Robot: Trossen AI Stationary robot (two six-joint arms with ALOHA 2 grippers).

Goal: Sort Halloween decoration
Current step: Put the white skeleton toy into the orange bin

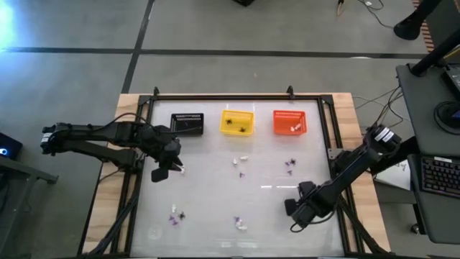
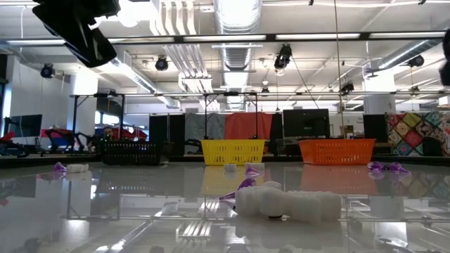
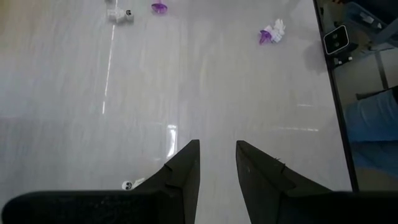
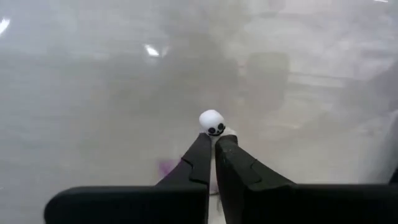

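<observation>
The right gripper (image 4: 213, 144) has its fingers (image 4: 198, 158) pressed together on a small white skull trinket (image 4: 212, 122), whose head with two dark eye spots projects just past the fingertips. In the high view this gripper (image 1: 296, 218) sits well toward the near edge of the table (image 1: 273, 216) from the orange basket (image 1: 290, 122), on the table's right side.

The left gripper (image 3: 217, 149) holds nothing; its fingers (image 3: 186, 163) stand apart with bare table surface visible between them. One white trinket (image 3: 128, 184) lies just beside the left finger. In the high view this gripper (image 1: 167, 170) hovers near the black basket (image 1: 187, 124), on its near side.

The remaining Halloween decoration (image 1: 241, 162) is scattered on the table on the near side of the yellow basket (image 1: 236, 121): purple and white pieces in small clusters. Dark pieces lie inside the yellow basket, and a white piece lies inside the orange basket.
</observation>
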